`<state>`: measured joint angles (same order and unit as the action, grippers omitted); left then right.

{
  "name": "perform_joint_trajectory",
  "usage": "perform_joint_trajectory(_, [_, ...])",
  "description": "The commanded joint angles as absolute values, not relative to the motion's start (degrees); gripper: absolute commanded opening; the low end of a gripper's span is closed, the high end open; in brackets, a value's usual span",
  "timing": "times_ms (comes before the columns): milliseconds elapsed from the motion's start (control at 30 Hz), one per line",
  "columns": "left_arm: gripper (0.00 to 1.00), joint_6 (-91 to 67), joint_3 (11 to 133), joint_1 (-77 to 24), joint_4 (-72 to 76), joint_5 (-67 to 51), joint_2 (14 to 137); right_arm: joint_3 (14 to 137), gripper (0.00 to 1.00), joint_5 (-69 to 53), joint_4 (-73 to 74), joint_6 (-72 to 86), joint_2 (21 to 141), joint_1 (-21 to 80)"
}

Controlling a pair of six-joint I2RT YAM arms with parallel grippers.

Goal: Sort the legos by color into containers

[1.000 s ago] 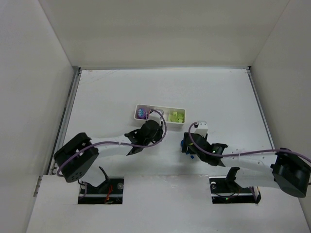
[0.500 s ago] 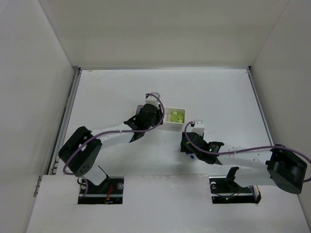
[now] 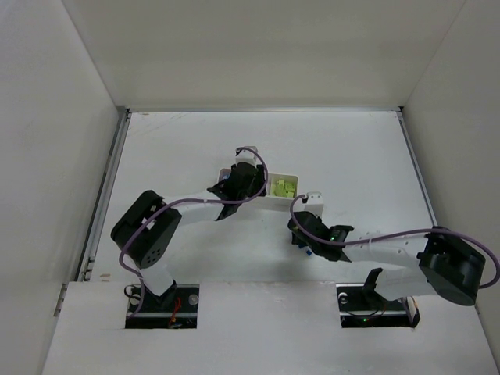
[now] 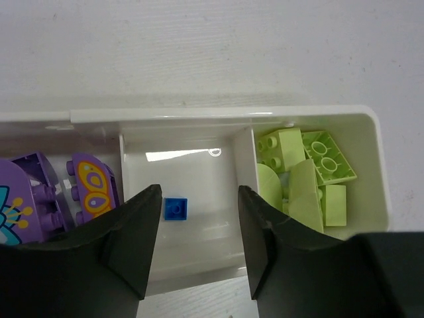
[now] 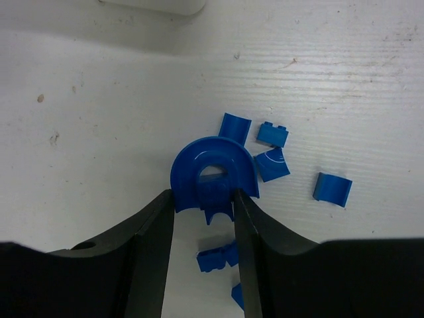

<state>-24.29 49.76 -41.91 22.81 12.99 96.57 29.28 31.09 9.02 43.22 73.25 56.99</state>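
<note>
The white tray (image 4: 218, 114) has three compartments: purple legos (image 4: 36, 199) on the left, one tiny blue brick (image 4: 175, 209) in the middle, yellow-green legos (image 4: 305, 179) on the right. My left gripper (image 4: 199, 192) hangs open and empty over the middle compartment; in the top view it (image 3: 244, 186) covers the tray's left half (image 3: 293, 178). My right gripper (image 5: 203, 195) is partly open around a blue arch-shaped brick (image 5: 212, 162), just above the table among the loose blue legos (image 5: 331, 189). In the top view it (image 3: 301, 234) is in front of the tray.
More loose blue pieces lie around the right gripper: several (image 5: 273, 134) beyond the arch, one (image 5: 218, 257) between the fingers below it. White walls enclose the table on three sides. The tray's near corner (image 5: 159, 5) shows at the top of the right wrist view.
My left gripper has moved forward from just in front of the tray to over its middle compartment. My right gripper has closed partway over the blue pile.
</note>
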Motion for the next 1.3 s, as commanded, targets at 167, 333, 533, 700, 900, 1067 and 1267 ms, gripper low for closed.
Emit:
perform_joint_trajectory(167, [0.52,-24.3,46.9,-42.1,24.6,14.2,88.2,33.0,0.6,32.8,10.1,41.4,74.6,56.7])
perform_joint_trajectory(333, [0.52,-24.7,43.2,-43.0,24.8,14.2,83.3,34.1,0.62,32.8,9.5,39.9,76.0,56.1])
perform_joint_trajectory(533, [0.52,-25.7,39.6,-43.0,24.9,14.2,79.1,35.6,0.61,32.9,9.5,38.1,78.0,56.1])
perform_joint_trajectory(700, [0.51,-26.7,37.5,-42.5,24.9,14.2,77.4,36.2,0.58,33.0,9.5,37.4,79.5,55.9])
perform_joint_trajectory(900, [0.51,-27.2,36.5,-42.7,24.9,14.2,75.6,36.9,0.45,33.0,10.1,36.1,79.7,55.8])
perform_joint_trajectory(1067, [0.51,-27.8,35.5,-43.2,24.3,14.2,73.7,36.5,0.38,33.3,10.2,36.1,78.1,55.9])
perform_joint_trajectory(1267, [0.51,-28.7,33.3,-42.8,23.5,14.2,70.9,36.4,0.37,33.6,11.4,36.4,72.2,56.7])
